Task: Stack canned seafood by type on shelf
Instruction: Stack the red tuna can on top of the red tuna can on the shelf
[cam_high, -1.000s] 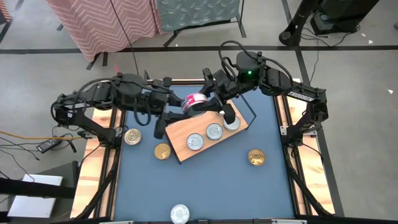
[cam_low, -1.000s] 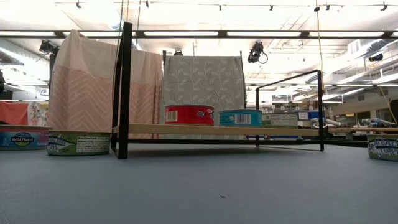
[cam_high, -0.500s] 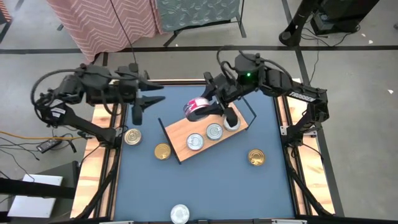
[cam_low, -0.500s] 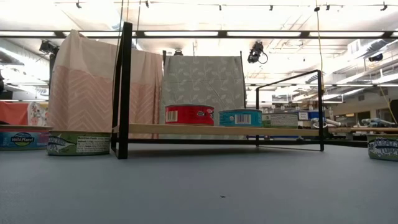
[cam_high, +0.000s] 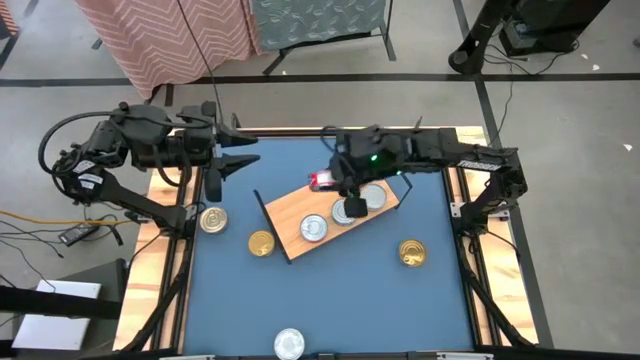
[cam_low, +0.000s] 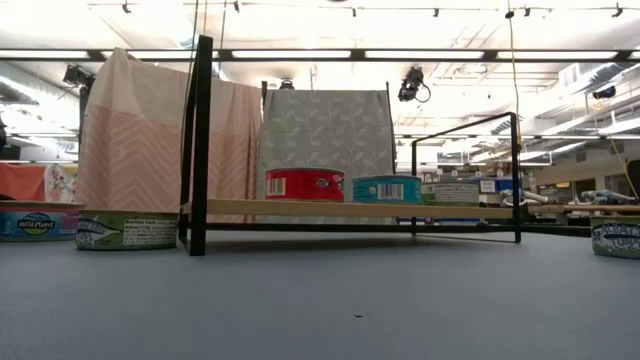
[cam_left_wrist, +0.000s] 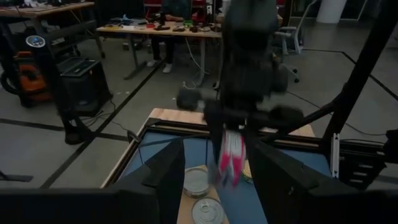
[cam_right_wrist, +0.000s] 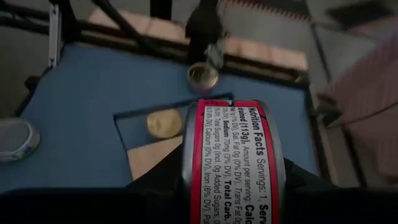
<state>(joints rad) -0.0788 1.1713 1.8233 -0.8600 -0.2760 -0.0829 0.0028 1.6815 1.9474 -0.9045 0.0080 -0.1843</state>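
My right gripper (cam_high: 335, 188) hangs over the shelf (cam_high: 290, 222) and is shut on a red-labelled can (cam_right_wrist: 233, 162), also visible from above as a red can (cam_high: 320, 181). Three silver-lidded cans (cam_high: 345, 210) rest in a row on the light-wood board. In the low view a red can (cam_low: 304, 184) and a blue can (cam_low: 386, 189) stand on the shelf board (cam_low: 330, 209). My left gripper (cam_high: 248, 152) stands open with nothing in it at the table's far left, pointing at the shelf. My right gripper pinches the red can between its two fingers (cam_right_wrist: 163, 186), one on each flat end beside the rims (cam_right_wrist: 189, 163). The fingers slant down from the table's right side. The can stands on edge, its label wall facing the wrist, lifted clear above the shelf.
Loose cans lie on the blue table: a pale one (cam_high: 212, 219) and a gold one (cam_high: 261, 243) left of the shelf, a gold one (cam_high: 411, 252) at the right, a silver one (cam_high: 289, 343) at the near edge. Black wire frames (cam_low: 200, 140) rise at the shelf ends.
My left gripper has drawn back from the red can toward the table's left edge, its fingers apart. My right gripper has tipped downward and sunk toward the shelf with the can.
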